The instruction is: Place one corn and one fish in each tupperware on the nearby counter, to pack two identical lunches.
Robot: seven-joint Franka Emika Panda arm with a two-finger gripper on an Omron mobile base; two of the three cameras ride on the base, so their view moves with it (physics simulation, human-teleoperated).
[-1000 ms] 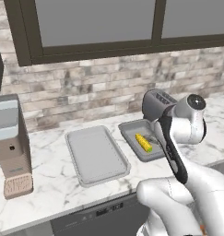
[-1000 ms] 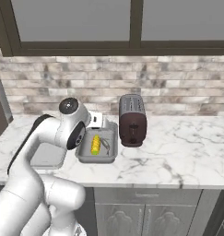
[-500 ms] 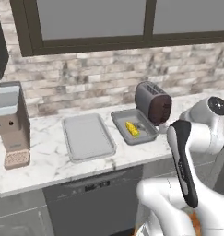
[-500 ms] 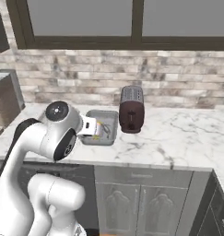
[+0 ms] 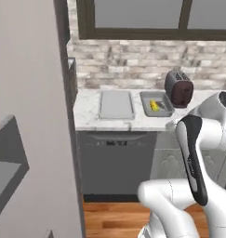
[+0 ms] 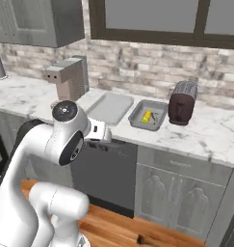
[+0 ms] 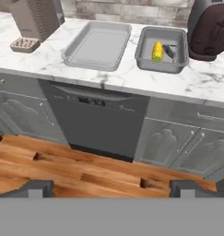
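Tool [image 7: 111, 186] open and empty, corn [image 7: 157, 50] beside fish [image 7: 170, 51] in right tupperware [image 7: 145, 61]

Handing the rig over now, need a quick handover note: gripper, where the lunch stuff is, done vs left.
Gripper: open, holding nothing, looking at the counter from a distance, above the wood floor.
Right tupperware, next to the toaster: holds one corn and one fish. That lunch looks packed.
Left tupperware: nothing in it.
Left: one more corn and one more fish into the left tupperware.
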